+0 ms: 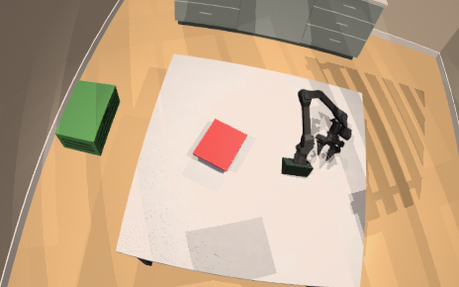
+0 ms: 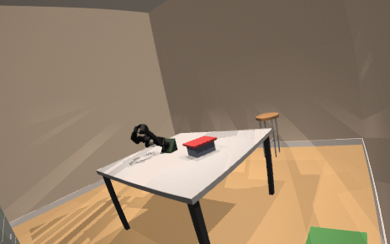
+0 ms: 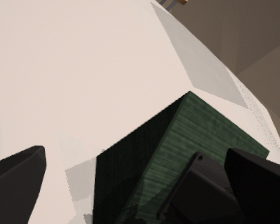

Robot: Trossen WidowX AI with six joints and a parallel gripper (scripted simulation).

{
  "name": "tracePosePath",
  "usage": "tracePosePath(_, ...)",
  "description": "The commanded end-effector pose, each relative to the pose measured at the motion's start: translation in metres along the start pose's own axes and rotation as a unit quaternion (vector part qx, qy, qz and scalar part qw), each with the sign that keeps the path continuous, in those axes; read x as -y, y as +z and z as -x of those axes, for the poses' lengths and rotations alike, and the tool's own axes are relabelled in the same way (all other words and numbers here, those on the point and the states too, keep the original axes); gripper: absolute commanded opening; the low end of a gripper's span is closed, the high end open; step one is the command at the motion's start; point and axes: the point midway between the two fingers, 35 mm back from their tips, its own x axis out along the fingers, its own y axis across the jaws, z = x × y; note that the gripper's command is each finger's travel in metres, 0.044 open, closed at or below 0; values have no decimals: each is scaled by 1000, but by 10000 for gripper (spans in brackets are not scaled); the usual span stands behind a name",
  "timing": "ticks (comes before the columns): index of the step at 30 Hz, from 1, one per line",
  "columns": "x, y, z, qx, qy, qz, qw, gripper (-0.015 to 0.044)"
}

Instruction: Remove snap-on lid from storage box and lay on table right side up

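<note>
White table, storage box with its lid on, and my arm folded near its own base.

The white table (image 1: 252, 218) stands on dark legs over a wood-plank floor (image 1: 99, 198), walled in brown. From above I see a grey drawer cabinet (image 1: 277, 20) along the far wall and a green crate (image 1: 86, 118) on the floor, well apart from the table. The red snap-on lid (image 1: 221, 143) sits flat on the storage box. The exterior view shows the box's grey wall (image 2: 202, 151) beneath the lid, and a wooden stool (image 2: 267, 116) by the far corner. My gripper (image 1: 327, 144) hangs released, fingers spread wide on nothing, near my dark green base block (image 3: 191, 163), well apart from the box. The wrist view shows that block, not the lid.
</note>
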Motion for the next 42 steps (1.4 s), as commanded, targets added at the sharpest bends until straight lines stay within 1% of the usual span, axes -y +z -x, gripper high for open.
tracePosePath(1, 1, 2, 1, 4, -1, -2, 1000, 374)
tracePosePath(3, 12, 15, 9, 35, -8, -17, 999, 321)
tracePosePath(6, 39, 43, 29, 104, -29, -52, 993, 242)
tracePosePath(8, 46, 48, 33, 119, -34, -60, 991, 235)
tracePosePath(15, 42, 50, 38, 133, -26, -58, 989, 235)
tracePosePath(23, 3, 39, 92, 232, 102, -24, 967, 235)
tracePosePath(26, -2, 30, 97, 234, 118, 3, 965, 235)
tracePosePath(33, -21, -1, 143, 281, 234, 56, 929, 235)
tracePosePath(35, -23, -5, 146, 282, 246, 63, 925, 235)
tracePosePath(37, -29, -18, 156, 284, 280, 79, 914, 235)
tracePosePath(42, -26, -45, 195, 293, 379, 101, 872, 235)
